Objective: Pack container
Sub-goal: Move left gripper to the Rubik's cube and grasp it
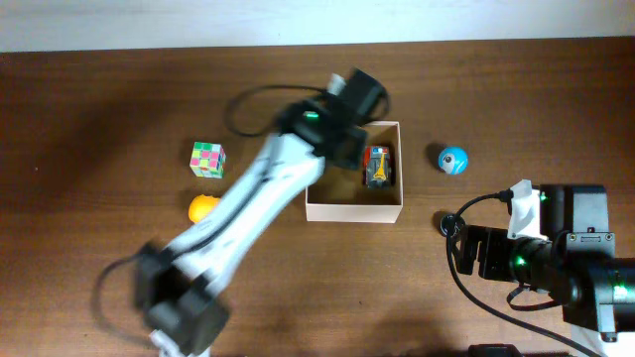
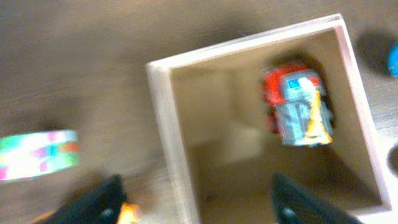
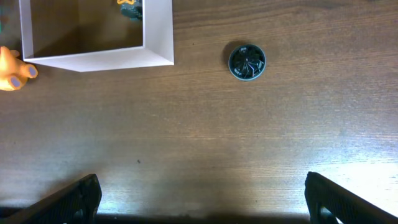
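Note:
The container is a square white-walled box with a tan inside, at the table's middle. A red and grey toy car lies inside it at the right. My left gripper hovers over the box's far left corner. In the left wrist view it is open and empty, its fingers straddling the box's left wall, with the toy car ahead. My right gripper is open and empty over bare table at the right, with the container at the upper left.
A coloured puzzle cube and an orange toy lie left of the box. A blue ball lies to its right. A small black disc sits near my right gripper and also shows in the right wrist view.

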